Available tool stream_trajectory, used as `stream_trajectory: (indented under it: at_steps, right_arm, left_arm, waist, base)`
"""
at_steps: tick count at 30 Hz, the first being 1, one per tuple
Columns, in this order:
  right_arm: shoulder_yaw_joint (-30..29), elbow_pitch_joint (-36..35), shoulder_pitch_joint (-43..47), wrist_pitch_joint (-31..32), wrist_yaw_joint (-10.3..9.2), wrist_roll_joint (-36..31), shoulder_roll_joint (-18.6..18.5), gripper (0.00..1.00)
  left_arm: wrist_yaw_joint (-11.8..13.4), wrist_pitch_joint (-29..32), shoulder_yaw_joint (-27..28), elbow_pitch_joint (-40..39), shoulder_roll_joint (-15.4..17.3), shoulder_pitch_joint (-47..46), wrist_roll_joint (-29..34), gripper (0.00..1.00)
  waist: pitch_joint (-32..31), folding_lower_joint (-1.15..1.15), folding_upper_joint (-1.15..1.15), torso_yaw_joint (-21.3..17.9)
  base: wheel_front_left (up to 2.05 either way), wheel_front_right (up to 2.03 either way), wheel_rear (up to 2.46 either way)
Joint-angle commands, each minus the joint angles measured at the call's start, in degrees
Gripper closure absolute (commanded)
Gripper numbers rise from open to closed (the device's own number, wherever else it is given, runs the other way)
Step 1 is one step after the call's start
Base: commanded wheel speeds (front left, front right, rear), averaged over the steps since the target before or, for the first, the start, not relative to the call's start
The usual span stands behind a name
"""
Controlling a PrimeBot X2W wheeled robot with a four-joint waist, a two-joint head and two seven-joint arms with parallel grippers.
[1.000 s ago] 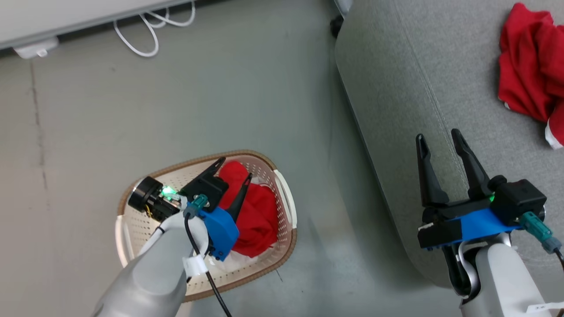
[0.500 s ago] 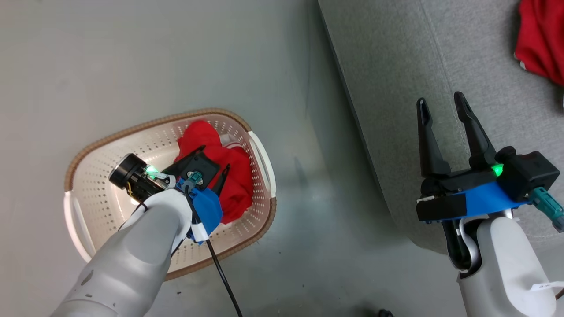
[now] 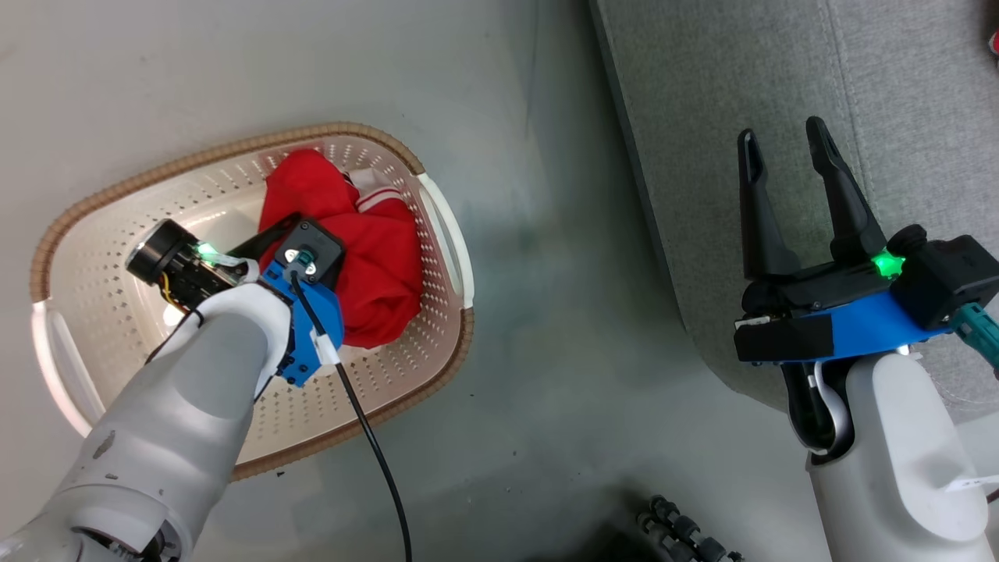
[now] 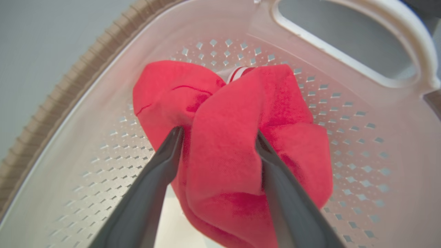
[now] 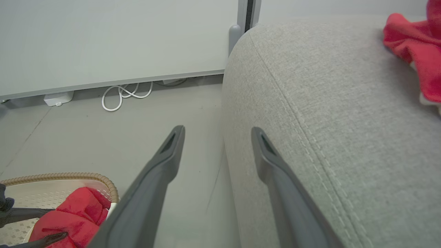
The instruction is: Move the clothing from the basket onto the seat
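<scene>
The cream basket (image 3: 101,257) with its brown rim (image 4: 51,103) stands on the floor left of the grey seat (image 3: 858,94). One red garment (image 3: 375,257) lies bunched against the basket's right wall. My left gripper (image 4: 217,132) is down inside the basket, open, its fingers straddling a raised fold of that red garment (image 4: 224,155). My right gripper (image 3: 783,136) hangs open and empty over the seat's rounded edge (image 5: 327,103). A second red garment (image 5: 413,41) lies on the seat at the far right.
Bare grey floor (image 3: 546,312) separates the basket from the seat. A white cable (image 5: 125,93) and a small white box (image 5: 58,98) lie along the pale wall. A black ribbed hose (image 3: 687,531) shows at the bottom edge.
The head camera has tilted and shifted. My left gripper has pushed deeper into the basket, its fingers now around a fold of the red garment. The right gripper has moved lower.
</scene>
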Motion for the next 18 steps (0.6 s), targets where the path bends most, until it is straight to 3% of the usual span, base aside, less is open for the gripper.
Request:
stream_trajectory:
  at_steps: [1,11,12,13,14,18]
  right_arm:
    - [0.1,-0.5,-1.3,-0.2,0.01,0.4,0.0,0.0]
    - [0.0,-0.7,-1.8,-0.2,0.01,0.9,0.0,0.0]
    - [-0.1,-0.7,-1.9,-0.2,0.01,0.9,0.0,0.0]
    - [-0.1,-0.6,-2.1,-0.2,0.01,0.8,0.0,0.0]
    - [-0.2,-0.5,-2.2,-0.2,0.01,0.8,0.0,0.0]
    - [-0.3,-0.4,-2.3,-0.2,0.01,0.4,0.0,0.0]
  left_arm:
    - [0.2,0.7,0.2,0.3,0.7,-1.2,0.0,0.0]
    - [1.7,5.7,-0.3,1.0,1.2,-2.5,-0.6,0.0]
    - [1.7,5.8,-0.3,1.0,1.2,-2.5,-0.9,0.29]
    - [1.7,6.0,-0.3,1.0,1.1,-2.6,-1.0,0.74]
    - [1.8,6.0,-0.4,1.0,1.0,-2.7,-1.0,1.0]
    - [1.6,6.1,-0.5,1.0,0.5,-2.9,-1.6,1.0]
  waist:
    - [1.8,-0.01,0.0,-0.6]
    - [4.6,-0.01,0.0,-0.6]
    - [4.7,-0.01,0.0,-0.5]
    - [4.8,-0.01,0.0,-0.5]
    - [4.8,-0.01,0.0,-0.4]
    - [4.6,-0.01,0.0,0.1]
  base:
    - [0.0,0.0,0.0]
    - [0.0,0.0,0.0]
    - [0.0,0.0,0.0]
    - [0.0,0.0,0.0]
    - [0.0,0.0,0.0]
    - [0.0,0.0,0.0]
